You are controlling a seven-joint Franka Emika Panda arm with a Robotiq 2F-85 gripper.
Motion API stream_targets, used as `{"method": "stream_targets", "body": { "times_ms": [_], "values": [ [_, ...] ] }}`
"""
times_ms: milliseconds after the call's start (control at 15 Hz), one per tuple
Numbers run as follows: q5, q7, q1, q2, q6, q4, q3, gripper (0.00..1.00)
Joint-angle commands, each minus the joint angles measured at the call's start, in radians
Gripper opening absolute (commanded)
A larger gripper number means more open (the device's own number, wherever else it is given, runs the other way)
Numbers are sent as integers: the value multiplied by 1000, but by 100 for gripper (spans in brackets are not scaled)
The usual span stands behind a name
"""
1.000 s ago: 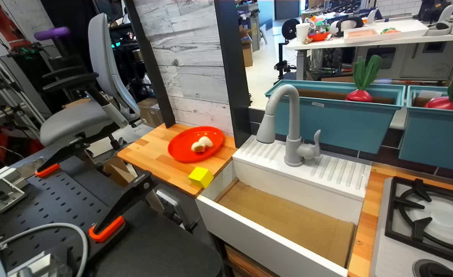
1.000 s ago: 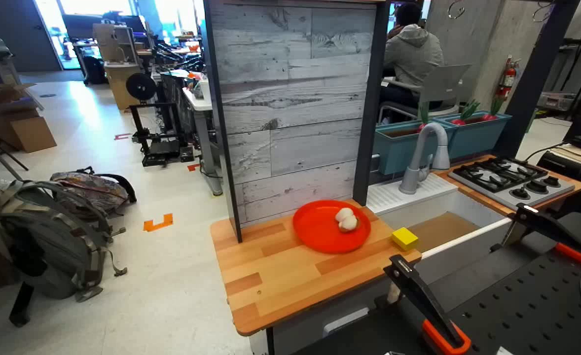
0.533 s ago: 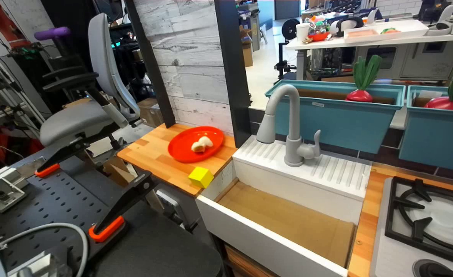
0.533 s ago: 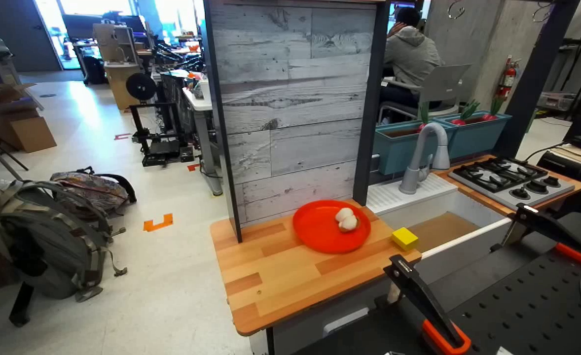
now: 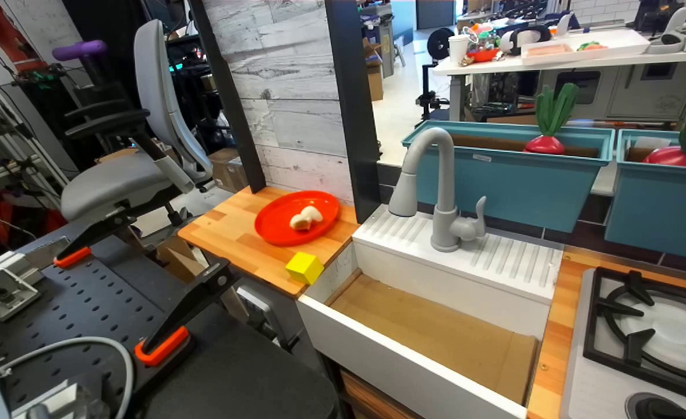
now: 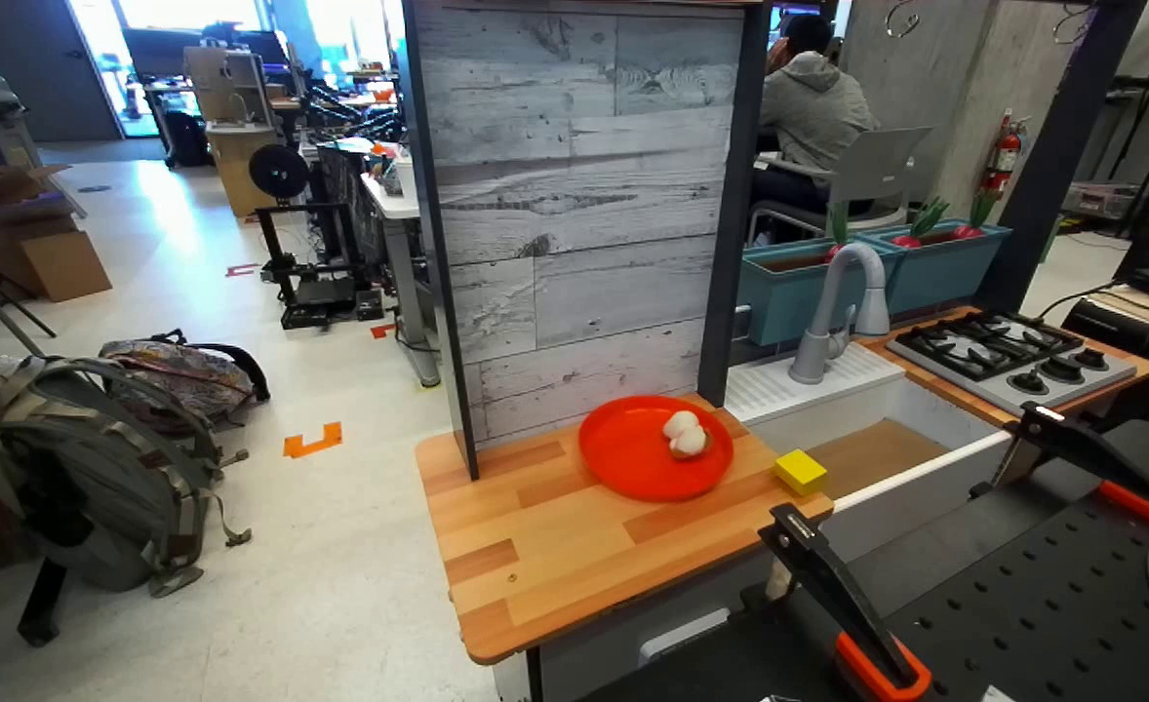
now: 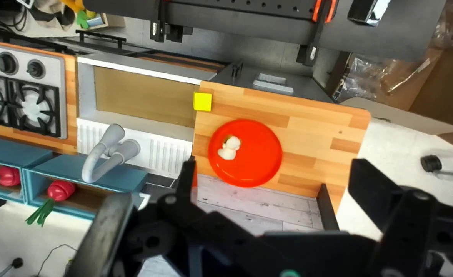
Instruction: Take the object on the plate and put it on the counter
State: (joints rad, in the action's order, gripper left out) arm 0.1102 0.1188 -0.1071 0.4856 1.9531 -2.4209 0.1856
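The object, a pale cream rounded lump, lies on the plate in both exterior views (image 5: 306,219) (image 6: 689,436). It also shows in the wrist view (image 7: 230,147), left of the plate's middle. The glossy red-orange plate (image 5: 273,224) (image 6: 623,453) (image 7: 259,154) rests on the tan wooden counter (image 5: 226,227) (image 6: 555,556) (image 7: 311,134), close to the back panel. My gripper (image 7: 274,164) shows only in the wrist view. It is open, with wide-apart black fingers and nothing between them. It is high above the counter, apart from plate and object. No arm shows in the exterior views.
A yellow block (image 5: 304,268) (image 6: 801,472) (image 7: 202,101) sits at the counter's corner by the sink (image 5: 401,372). A grey faucet (image 5: 446,174) (image 7: 95,157) rises behind the sink. A grey wood-look panel (image 6: 584,195) stands upright behind the plate. A black clamp (image 6: 833,585) is near the counter's front.
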Motion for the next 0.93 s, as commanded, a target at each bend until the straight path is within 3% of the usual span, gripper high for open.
{"method": "stream_targets", "body": {
  "times_ms": [0, 467, 600, 667, 867],
  "values": [
    [-32, -17, 26, -141, 205, -11, -69, 100],
    [-134, -66, 51, -493, 582, -11, -142, 100],
    [-133, -67, 61, -584, 582, 18, -147, 100],
    [-105, -38, 54, -504, 572, -28, -139, 100],
    [-104, -38, 54, -544, 577, -19, -140, 100]
  ]
}}
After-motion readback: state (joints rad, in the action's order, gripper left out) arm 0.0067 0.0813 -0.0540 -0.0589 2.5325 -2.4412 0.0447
